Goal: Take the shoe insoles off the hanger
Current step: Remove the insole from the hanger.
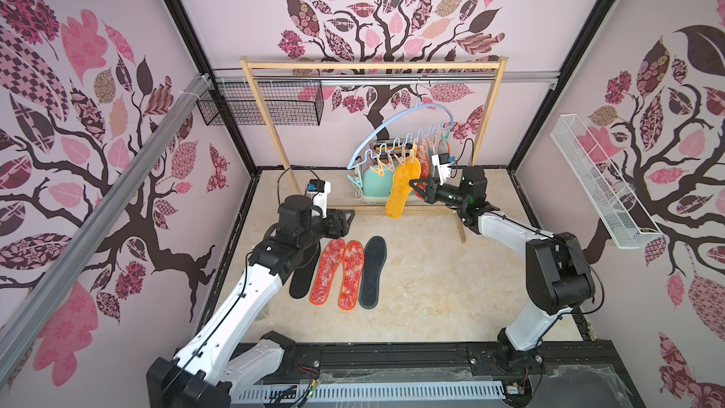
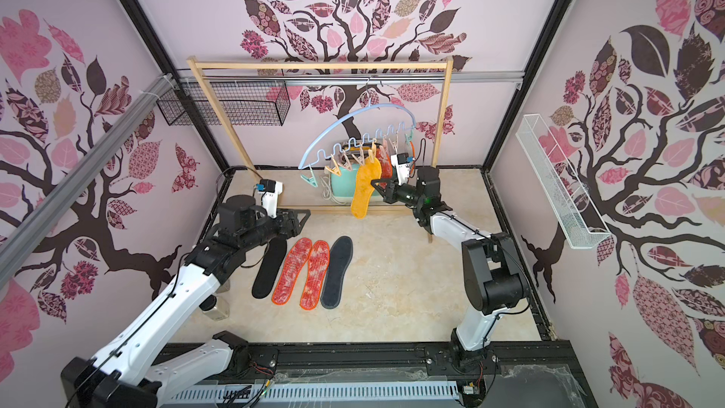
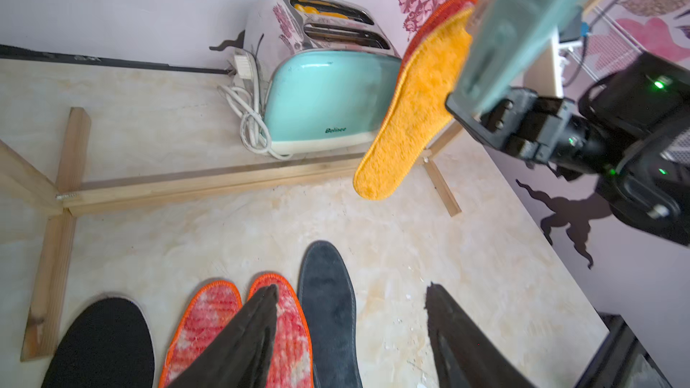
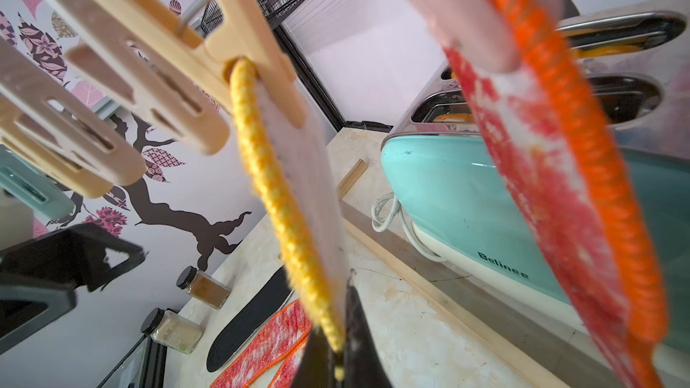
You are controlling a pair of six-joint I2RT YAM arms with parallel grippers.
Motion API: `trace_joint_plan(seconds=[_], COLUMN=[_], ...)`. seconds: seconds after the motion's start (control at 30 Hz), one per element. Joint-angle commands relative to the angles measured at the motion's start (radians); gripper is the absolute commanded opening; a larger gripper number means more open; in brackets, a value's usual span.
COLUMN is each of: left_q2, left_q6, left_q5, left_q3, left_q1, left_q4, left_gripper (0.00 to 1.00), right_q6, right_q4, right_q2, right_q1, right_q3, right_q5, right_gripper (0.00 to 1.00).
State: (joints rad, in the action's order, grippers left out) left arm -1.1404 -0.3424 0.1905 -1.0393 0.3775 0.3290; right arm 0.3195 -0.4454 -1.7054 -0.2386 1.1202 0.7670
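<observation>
We see right end effector (image 4: 338, 337) pinching mustard insole (image 1: 402, 190), left end effector (image 3: 351, 289) spread, black insole (image 1: 302, 284) half hidden under left arm (image 1: 251, 288), insoles on hanger (image 1: 425, 105) indistinct

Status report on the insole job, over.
Right hand shut on yellow insole, peg on hanger holding it. Left hand open, empty. Red insole hangs close beside.

The mustard insole (image 1: 403, 186) hangs clipped on the pale blue hanger (image 1: 421, 106); four insoles (image 1: 351, 274) lie flat side by side.
</observation>
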Motion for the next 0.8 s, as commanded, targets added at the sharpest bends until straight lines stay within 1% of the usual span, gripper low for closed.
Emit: trace_joint_plan(seconds=[0.0,0.03,0.1,0.17,0.23,0.3,0.37,0.43,0.47,0.53,0.63,0.77], left_q2=[-0.104,-0.132,-0.175,-0.224,-0.302,-0.374,-0.439,-0.516,-0.556,-0.648,-0.752,-0.83], left_q6=[-0.042,-0.048,-0.034,0.006,0.055,0.081,0.074,0.053,0.05,0.022,0.003,0.011], left_q5=[0.015,0.022,-0.006,0.01,0.032,0.118,0.226,0.361,0.414,0.516,0.614,0.681], left_q3=[-0.085,-0.095,-0.114,-0.138,-0.203,-0.244,-0.271,-0.319,-0.354,-0.465,-0.592,-0.696], left_q1=[-0.054,-0.075,-0.1,-0.123,-0.141,-0.16,-0.177,-0.184,-0.183,-0.181,-0.176,-0.16], left_q4=[-0.067,-0.096,-0.131,-0.173,-0.147,-0.168,-0.25,-0.351,-0.373,-0.381,-0.389,-0.401], left_gripper=[0.65,0.64,0.64,0.65,0.65,0.64,0.64,0.63,0.61,0.51,0.48,0.48], right_q6=[-0.038,-0.041,-0.044,-0.051,-0.054,-0.062,-0.073,-0.081,-0.08,-0.083,-0.089,-0.093], right_q4=[0.035,0.036,0.044,0.059,0.063,0.072,0.089,0.1,0.1,0.102,0.11,0.116], right_q2=[0.056,0.059,0.061,0.062,0.065,0.071,0.077,0.082,0.082,0.082,0.084,0.077], right_q1=[0.007,0.007,0.007,0.007,0.007,0.007,0.008,0.007,0.007,0.007,0.007,0.007], right_q3=[-0.001,-0.004,-0.003,0.006,0.01,0.012,0.017,0.016,0.016,0.019,0.021,0.024], right_q5=[0.019,0.018,0.025,0.039,0.045,0.046,0.044,0.042,0.044,0.05,0.053,0.07], right_gripper=[0.02,0.02,0.02,0.02,0.02,0.02,0.02,0.02,0.02,0.02,0.02,0.02])
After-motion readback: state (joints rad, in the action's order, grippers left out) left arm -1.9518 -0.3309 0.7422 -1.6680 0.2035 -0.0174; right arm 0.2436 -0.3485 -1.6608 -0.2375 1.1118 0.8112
